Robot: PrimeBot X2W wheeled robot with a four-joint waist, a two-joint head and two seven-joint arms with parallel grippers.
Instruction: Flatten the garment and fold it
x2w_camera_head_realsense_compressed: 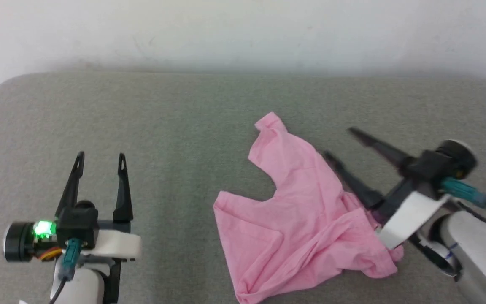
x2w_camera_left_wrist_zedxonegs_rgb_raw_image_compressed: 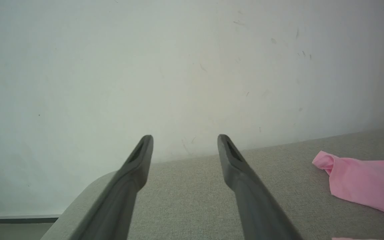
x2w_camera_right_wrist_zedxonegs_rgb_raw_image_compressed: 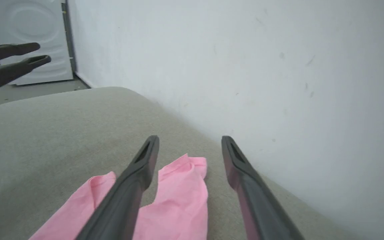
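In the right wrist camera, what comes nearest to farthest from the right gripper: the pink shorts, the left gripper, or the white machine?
1. pink shorts: directly beneath the right gripper, bottom middle.
2. left gripper: upper left, across the grey cushion.
3. white machine: farthest, behind the left gripper, past the cushion's end.

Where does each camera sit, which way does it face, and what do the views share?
Head view: on the head, looking down at grey cushion and pink garment; left gripper and right gripper show, jaws apart.
Left wrist view: on the left arm, facing the wall along its own jaws; garment at right.
Right wrist view: on the right arm, facing the wall over the garment, own jaws ahead.
Shared by both wrists: wall, cushion, garment.
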